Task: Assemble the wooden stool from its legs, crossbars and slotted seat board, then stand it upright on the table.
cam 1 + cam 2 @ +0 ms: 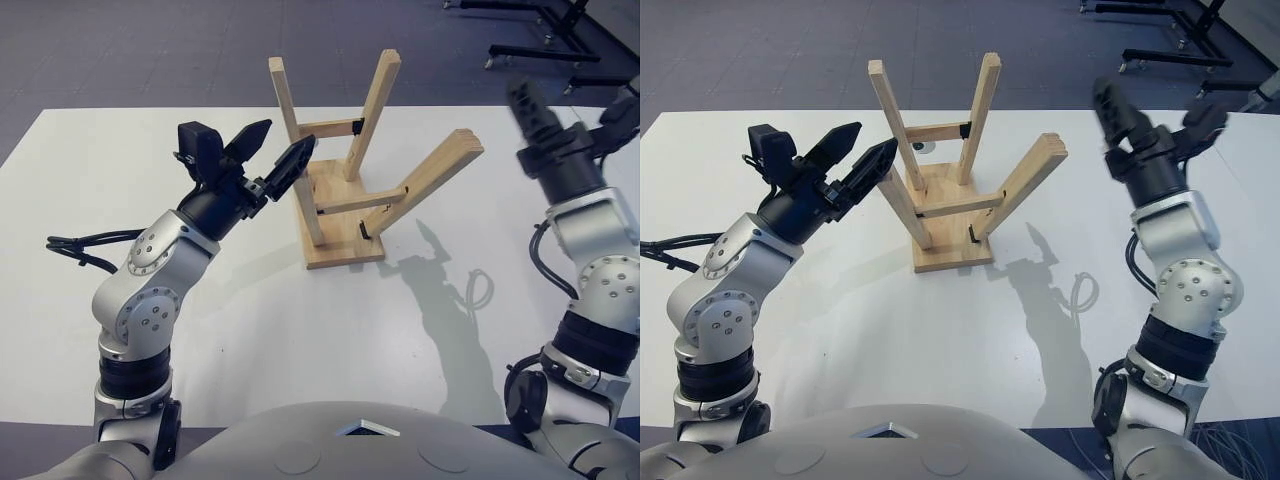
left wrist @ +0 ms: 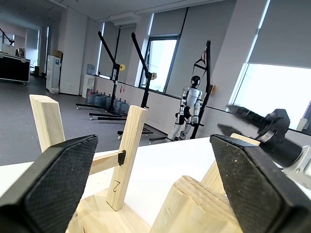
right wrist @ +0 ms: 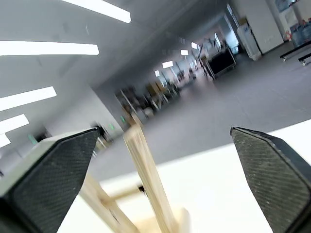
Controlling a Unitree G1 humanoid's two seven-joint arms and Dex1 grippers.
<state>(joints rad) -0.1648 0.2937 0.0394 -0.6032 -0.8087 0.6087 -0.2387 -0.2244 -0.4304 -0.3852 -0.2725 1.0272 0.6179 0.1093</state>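
resting upside down toward the tabletop's [image 1: 150, 330] far edge, the stool [image 1: 355, 200] sits on its seat board [image 1: 340, 250], legs up. my left gripper [image 1: 289, 137] is spread just beside one leg [image 1: 308, 215]; my right gripper [image 1: 1160, 100] is spread, well apart from the stool.

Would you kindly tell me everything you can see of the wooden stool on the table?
The wooden stool is pale, unpainted wood and stands upside down: its seat board lies flat on the white table, four splayed legs point up, joined by crossbars with dark marks at the joints. The open left gripper hovers at its near-left leg; contact cannot be told.
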